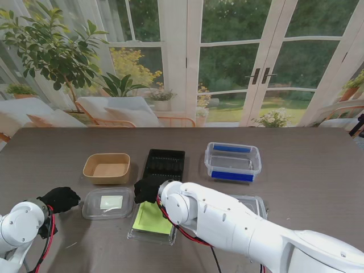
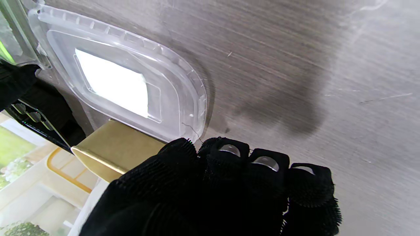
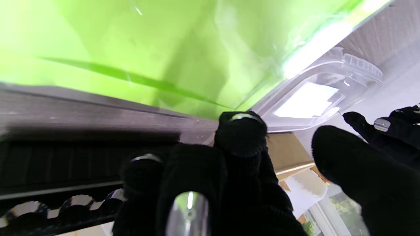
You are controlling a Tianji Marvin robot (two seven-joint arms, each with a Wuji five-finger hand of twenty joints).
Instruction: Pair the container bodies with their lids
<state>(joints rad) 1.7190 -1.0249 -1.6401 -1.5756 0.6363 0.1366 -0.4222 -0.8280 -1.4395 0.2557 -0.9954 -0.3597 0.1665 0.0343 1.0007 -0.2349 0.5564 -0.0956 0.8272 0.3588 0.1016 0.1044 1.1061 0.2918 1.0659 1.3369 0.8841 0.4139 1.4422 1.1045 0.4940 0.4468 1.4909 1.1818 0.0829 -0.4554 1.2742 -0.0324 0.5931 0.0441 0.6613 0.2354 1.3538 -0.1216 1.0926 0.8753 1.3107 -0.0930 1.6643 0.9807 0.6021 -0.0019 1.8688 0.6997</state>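
**A:** From the stand, what lies on the counter [image 1: 318, 170]?

**B:** A tan tub [image 1: 106, 168], a black tray [image 1: 165, 164] and a clear box with blue clips [image 1: 232, 161] sit mid-counter. Toward the near edge lie a clear lid [image 1: 108, 203] and a green-bottomed box [image 1: 152, 220]; another clear piece [image 1: 250, 202] peeks from behind the right arm. Nothing looks paired yet.

**B:** The left hand [image 1: 59, 199] rests just beside the clear lid; the right hand [image 1: 147, 190] sits between the tray and the green box.

**A:** The left wrist view?

**B:** Fingers [image 2: 229, 164] curled, holding nothing, close to the lid's rim.

**A:** The right wrist?

**B:** Fingers [image 3: 241, 137] loosely apart, empty, at the green box's edge. All the pairing seems still ahead.
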